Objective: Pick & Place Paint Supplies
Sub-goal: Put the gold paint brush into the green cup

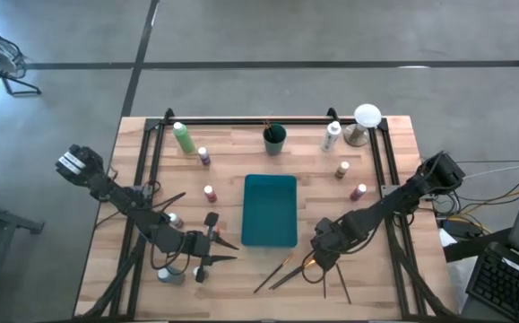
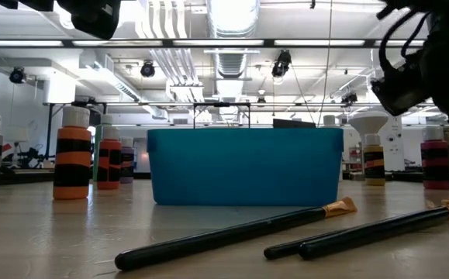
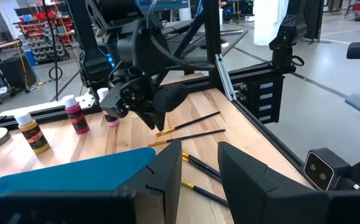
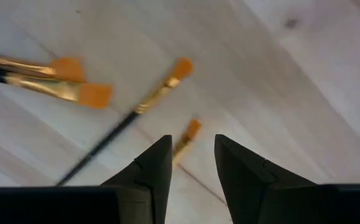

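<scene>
Paint supplies lie spread over the wooden table [image 1: 98, 269]. In the high view, a light-green bottle [image 1: 184, 138] stands near the far left corner, with small white-capped bottles at [image 1: 204, 156], [image 1: 210, 193], [image 1: 341, 170] and [image 1: 358, 191]. A dark green cup [image 1: 274, 138] holding brushes sits at the far edge, a white bottle [image 1: 333, 135] beside a white-domed object [image 1: 365, 123] toward the far right corner. A teal tray [image 1: 270, 209] lies at the centre. Loose brushes [image 1: 281, 269] lie near the front edge. The right gripper [image 1: 317, 260] hangs over them; the left gripper [image 1: 212, 242] sits left of the tray, near the front.

In the low view, the teal tray [image 2: 245, 167] stands behind two dark-handled brushes [image 2: 232, 232] and [image 2: 379, 229], with an orange-and-black bottle [image 2: 74, 155] to the left.

In the left wrist view, the left gripper [image 3: 198, 177] has its fingers a little apart with nothing between them, beside the tray's edge [image 3: 68, 177]; the right gripper [image 3: 152, 118] hovers above brushes [image 3: 189, 122].

In the right wrist view, the right gripper [image 4: 193, 163] has a narrow gap between its fingers, straddling the orange tip of one brush [image 4: 187, 137] without visibly clamping it. Other orange-tipped brushes [image 4: 83, 93] and [image 4: 148, 102] lie nearby.
</scene>
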Controlling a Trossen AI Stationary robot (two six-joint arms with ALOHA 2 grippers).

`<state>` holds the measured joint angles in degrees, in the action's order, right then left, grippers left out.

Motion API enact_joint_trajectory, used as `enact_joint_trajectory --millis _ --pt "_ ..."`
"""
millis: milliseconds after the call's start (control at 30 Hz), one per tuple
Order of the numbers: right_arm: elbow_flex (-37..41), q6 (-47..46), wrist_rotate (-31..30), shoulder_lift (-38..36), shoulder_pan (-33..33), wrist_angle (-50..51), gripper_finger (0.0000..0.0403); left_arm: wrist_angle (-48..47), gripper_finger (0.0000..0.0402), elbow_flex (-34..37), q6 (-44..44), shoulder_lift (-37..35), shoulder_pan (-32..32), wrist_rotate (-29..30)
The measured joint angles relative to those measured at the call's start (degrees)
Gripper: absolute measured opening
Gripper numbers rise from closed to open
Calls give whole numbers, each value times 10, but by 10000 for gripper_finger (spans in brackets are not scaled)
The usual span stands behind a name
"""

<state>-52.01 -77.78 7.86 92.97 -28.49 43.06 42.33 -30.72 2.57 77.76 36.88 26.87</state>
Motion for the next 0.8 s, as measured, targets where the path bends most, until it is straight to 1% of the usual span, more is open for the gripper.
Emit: enact_joint_trajectory --millis 167,233,400,567,800 --pt "10 -2 2 12 0 -14 133 0 110 0 0 0 0 0" --pt "16 -5 3 16 0 -38 137 -1 110 0 0 0 0 0" --pt "32 -7 13 19 1 -62 139 -1 110 0 0 0 0 0" --pt "32 -5 14 24 1 -59 113 -4 110 -1 0 0 0 -1" --pt "33 -3 12 24 1 -52 52 -4 110 -1 0 0 0 0"
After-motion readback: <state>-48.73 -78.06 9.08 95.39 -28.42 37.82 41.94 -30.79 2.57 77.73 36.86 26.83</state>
